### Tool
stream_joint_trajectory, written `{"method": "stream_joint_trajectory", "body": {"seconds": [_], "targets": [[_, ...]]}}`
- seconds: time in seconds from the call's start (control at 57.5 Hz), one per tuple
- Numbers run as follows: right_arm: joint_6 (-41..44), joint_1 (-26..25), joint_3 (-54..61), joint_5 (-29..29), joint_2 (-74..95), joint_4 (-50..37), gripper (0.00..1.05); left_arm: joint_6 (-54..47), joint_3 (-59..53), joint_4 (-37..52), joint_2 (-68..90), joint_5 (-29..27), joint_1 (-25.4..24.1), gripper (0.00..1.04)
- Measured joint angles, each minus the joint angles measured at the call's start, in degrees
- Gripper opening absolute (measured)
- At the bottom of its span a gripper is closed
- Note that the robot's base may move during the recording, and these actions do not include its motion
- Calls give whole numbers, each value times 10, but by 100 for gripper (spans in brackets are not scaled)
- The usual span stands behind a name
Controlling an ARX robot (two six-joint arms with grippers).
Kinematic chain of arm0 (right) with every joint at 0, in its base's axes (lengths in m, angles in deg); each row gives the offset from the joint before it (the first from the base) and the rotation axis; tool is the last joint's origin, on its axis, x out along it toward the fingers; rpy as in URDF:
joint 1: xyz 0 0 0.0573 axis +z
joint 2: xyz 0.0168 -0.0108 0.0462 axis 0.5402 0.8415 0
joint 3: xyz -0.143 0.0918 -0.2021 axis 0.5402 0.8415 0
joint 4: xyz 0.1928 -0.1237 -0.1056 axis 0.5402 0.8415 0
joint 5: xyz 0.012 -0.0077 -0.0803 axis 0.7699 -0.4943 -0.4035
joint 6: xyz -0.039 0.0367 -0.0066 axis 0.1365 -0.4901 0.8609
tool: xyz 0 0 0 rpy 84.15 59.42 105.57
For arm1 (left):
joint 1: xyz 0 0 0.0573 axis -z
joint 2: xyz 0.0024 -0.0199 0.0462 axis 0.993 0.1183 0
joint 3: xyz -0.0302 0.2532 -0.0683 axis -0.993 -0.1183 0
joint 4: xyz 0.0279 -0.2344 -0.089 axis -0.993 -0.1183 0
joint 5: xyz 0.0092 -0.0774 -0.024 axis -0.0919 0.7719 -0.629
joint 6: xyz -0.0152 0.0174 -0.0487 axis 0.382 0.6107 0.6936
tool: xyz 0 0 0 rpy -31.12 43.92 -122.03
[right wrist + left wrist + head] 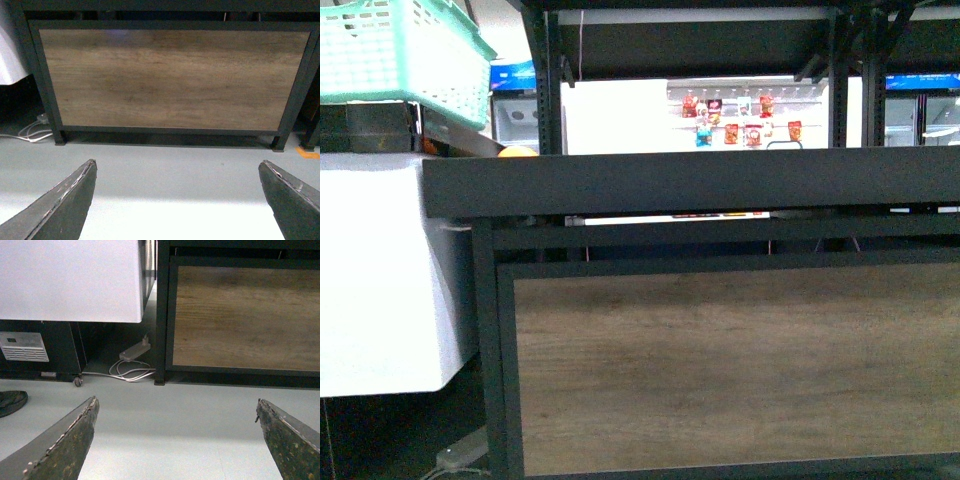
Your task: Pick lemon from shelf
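The shelf fills the front view: its black raised tray rim (690,180) runs across at mid height, with the wood-grain panel (740,365) below. The rim hides what lies in the tray, and the lemon is not visible. Only the orange-yellow top of one fruit (517,151) peeks over the rim at the left; I cannot tell which fruit it is. Neither arm shows in the front view. My left gripper (176,401) hangs open over bare grey floor, facing the panel's left corner (240,315). My right gripper (177,162) is also open over the floor, facing the panel (170,77).
A mint-green basket (400,50) sits on a white cabinet (375,280) left of the shelf. A power strip with coiled white cable (134,351) lies on the floor by the shelf's left leg. Snack packets (740,118) hang on a far rack.
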Motion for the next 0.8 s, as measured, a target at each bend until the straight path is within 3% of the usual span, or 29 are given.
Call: {"method": "stream_joint_trajectory", "body": {"seconds": [0.8], "targets": [[0,0,0,0,0,0,97,0,0,0,0,0,0,97]]}}
